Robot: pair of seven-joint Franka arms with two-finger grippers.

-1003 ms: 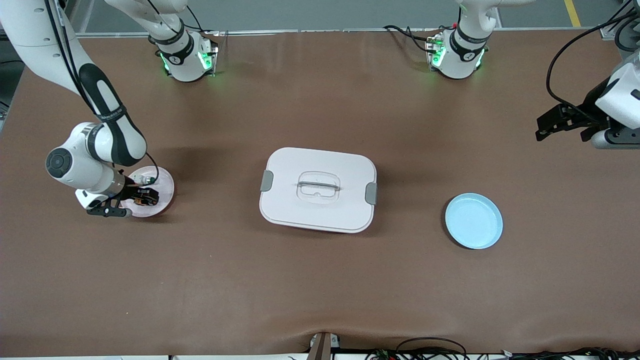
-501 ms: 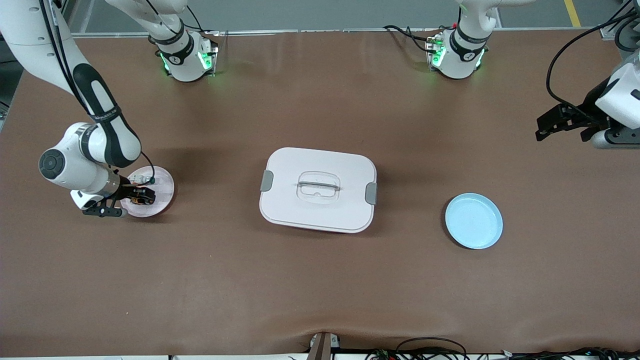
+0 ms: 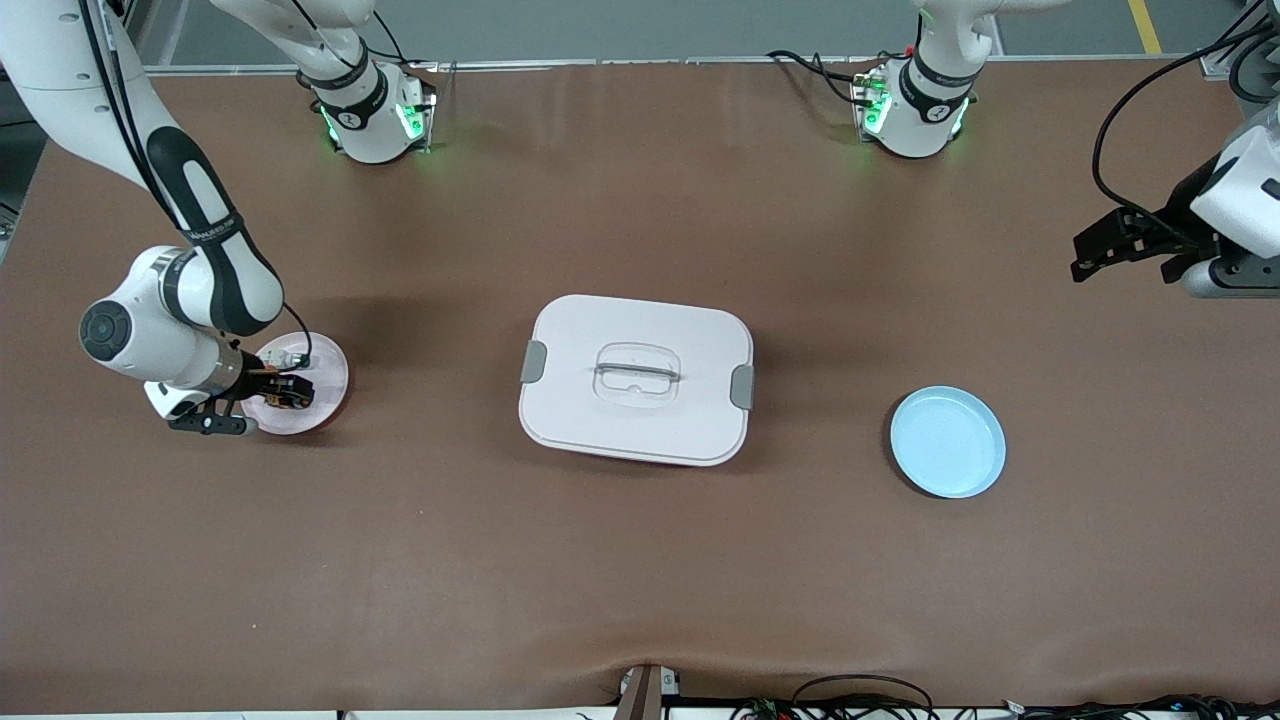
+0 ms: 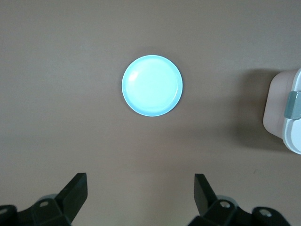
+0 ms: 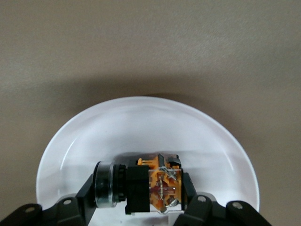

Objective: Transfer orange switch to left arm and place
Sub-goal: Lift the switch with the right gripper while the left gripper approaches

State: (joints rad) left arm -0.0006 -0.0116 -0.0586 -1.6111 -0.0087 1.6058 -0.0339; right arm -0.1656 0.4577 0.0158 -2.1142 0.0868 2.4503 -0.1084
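Front view: my right gripper (image 3: 283,392) sits at middle left over the pink plate (image 3: 328,368), clamped on the orange switch (image 3: 287,394). The box (image 3: 636,378) is at centre; the blue plate (image 3: 947,441) stands empty.

Left wrist view: the left gripper (image 4: 141,195) waits, fingers spread.

Right wrist view: the switch is pinched low in frame. Carry and handover remain, I judge.

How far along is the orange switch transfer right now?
Done: the right gripper has shut on the orange switch, over the pink plate.
In hand: the lift; whether the switch has cleared the plate isn't clear.
Left: carrying it past the box and handing it to the left gripper, which waits open; the blue plate is empty.
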